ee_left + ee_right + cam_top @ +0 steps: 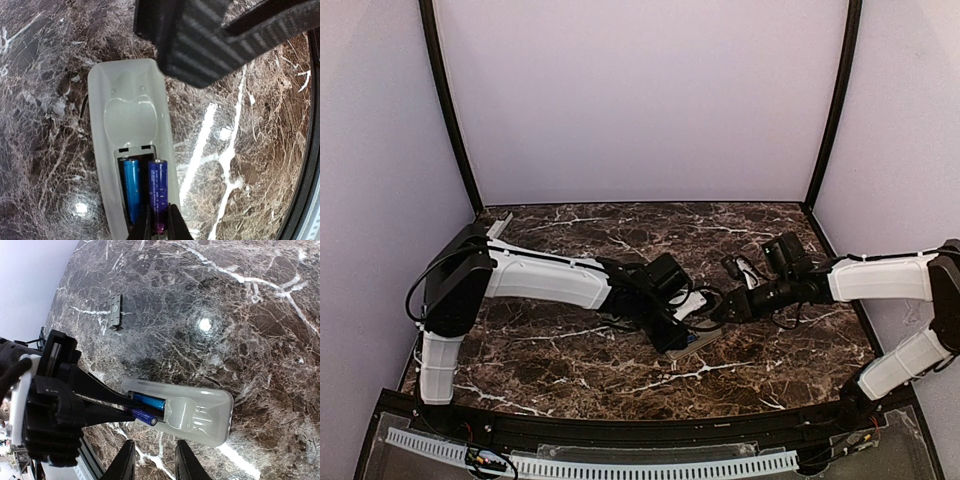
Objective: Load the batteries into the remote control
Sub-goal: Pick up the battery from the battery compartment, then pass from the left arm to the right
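- Top view: one remote control (701, 340) lies near the middle of the counter (570, 385). It is mostly hidden under the left arm (545, 280). The right arm (880, 280) reaches in from the right. How the fingers stand cannot be told from this view.
- Left wrist view: one remote, lying face down with its back bay uncovered.
- Two batteries lie side by side in the bay, parallel to the remote's long axis. They are a lighter battery (131, 192), lying in its slot, and a darker battery (158, 192) next to it.
- The left fingers (176, 227) are closed onto the darker battery at its end toward the left arm.
- Right wrist view: the remote's long axis runs roughly left to right in the scene, with the bay end to the left.
- The right fingers (125, 465) stand well parted and grip nothing, just beside the remote's long edge.
- One small grey bar (115, 313) lies well apart on the counter.
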{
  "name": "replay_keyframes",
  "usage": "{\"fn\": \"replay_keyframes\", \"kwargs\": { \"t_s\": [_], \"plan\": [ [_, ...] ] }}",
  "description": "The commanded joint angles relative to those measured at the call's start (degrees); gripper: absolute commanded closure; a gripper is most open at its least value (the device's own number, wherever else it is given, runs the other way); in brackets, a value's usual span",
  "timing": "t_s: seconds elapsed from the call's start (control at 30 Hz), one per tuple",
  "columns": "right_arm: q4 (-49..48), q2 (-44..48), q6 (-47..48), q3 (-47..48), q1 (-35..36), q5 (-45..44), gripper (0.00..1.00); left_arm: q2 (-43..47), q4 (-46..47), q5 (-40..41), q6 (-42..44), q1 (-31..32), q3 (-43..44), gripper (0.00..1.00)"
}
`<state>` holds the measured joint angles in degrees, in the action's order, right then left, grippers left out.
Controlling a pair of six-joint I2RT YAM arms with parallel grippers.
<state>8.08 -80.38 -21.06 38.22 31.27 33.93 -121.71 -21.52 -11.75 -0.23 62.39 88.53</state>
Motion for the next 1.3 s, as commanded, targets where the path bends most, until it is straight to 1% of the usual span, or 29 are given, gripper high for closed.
{"fn": "replay_keyframes", "kwargs": {
  "t_s": [0.0, 0.07, 0.23, 0.4, 0.7, 0.9, 1.07, 1.27],
  "plan": [
    [-3.32, 2.24, -2.12, -0.8, -1.14, 4.14, 0.7, 6.41, 5.36, 2.69, -1.8, 0.32, -4.99, 1.0],
    [-5.69, 2.73, -4.0, -1.76, -1.51, 6.63, 0.68, 8.23, 8.7, 3.86, -2.39, 0.26, -7.42, 1.0],
    [-12.73, 1.58, -8.7, -3.61, -1.91, 12.46, 0.66, 13.5, 18.19, 5.34, -3.05, 0.32, -14.35, 1.0],
    [-22.58, -0.29, -14.77, -6.04, -1.91, 19.17, 0.67, 16.75, 26.27, 5.93, -2.12, 0.95, -19.34, 1.0],
    [-29.56, -1.37, -18.45, -6.17, -1.91, 24.65, 0.68, 18.08, 30.12, 6.05, -0.17, 2.3, -20.89, 1.0],
    [-29.99, -2.79, -18.56, -6.31, -1.9, 25.95, 0.74, 18.17, 30.81, 6.43, -0.12, 2.67, -20.83, 1.0],
    [-29.79, -2.94, -18.24, -6.4, -1.81, 26.41, 0.74, 18.05, 31.05, 6.69, -0.12, 2.74, -20.65, 1.0],
    [-27.5, -2.85, -16.52, -6.05, -1.83, 25.66, 0.86, 17.7, 30.69, 7.04, -0.12, 2.74, -20.48, 1.0]
  ]
}}
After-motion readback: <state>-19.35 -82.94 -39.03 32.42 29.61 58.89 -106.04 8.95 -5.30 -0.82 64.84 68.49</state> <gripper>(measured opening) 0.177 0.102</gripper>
